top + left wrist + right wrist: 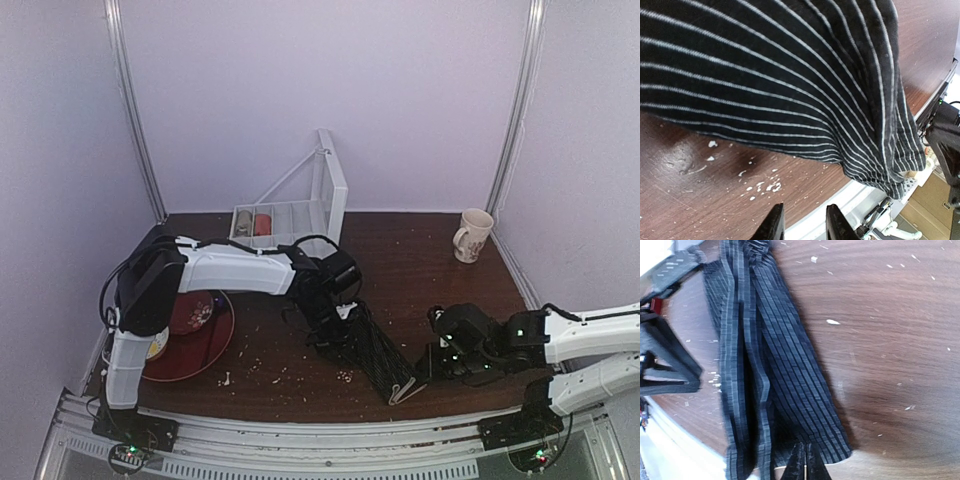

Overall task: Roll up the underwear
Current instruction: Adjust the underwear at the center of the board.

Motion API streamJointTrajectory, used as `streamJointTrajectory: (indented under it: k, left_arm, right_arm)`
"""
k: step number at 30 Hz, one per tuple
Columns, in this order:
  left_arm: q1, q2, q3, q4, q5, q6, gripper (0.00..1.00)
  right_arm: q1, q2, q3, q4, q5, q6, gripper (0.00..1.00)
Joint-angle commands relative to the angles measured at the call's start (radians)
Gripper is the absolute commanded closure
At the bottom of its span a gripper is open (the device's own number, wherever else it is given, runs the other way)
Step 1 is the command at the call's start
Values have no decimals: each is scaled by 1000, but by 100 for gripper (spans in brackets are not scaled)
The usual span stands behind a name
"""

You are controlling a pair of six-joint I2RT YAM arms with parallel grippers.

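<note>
The underwear [375, 350], black with pale pinstripes, lies as a long gathered strip running diagonally toward the table's front edge. My left gripper [338, 303] is at its far end. In the left wrist view it [803, 220] is open over bare wood, nothing between the tips, with the striped fabric [790, 75] spread above them. My right gripper [420, 375] is at the near end. In the right wrist view it [805, 457] is shut, its tips pinched on the hem of the cloth [775, 365], which fans away in lengthwise folds.
A red plate [200, 335] lies at the left by the left arm's base. A white rack [290, 215] stands at the back and a mug [472, 235] at the back right. White crumbs [762, 186] dot the wood. The metal rail [300, 435] borders the front edge.
</note>
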Motion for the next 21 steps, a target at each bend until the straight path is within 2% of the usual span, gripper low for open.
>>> streamJointTrajectory:
  k: [1,9,13,21]
  left_arm:
    - [5,-29,10,23,12,6,61]
    - [5,-39,8,46,34,-16,60]
    - [5,-40,11,44,35,-17,60]
    - [24,-61,-11,-3,5,21,60]
  right_arm:
    - [-18,53,-56,14,0,-10,100]
    - [-18,159,-86,133,-29,-13,100]
    - [-16,205,-95,216,-93,8,100]
    - [79,368,-44,360,-115,75,100]
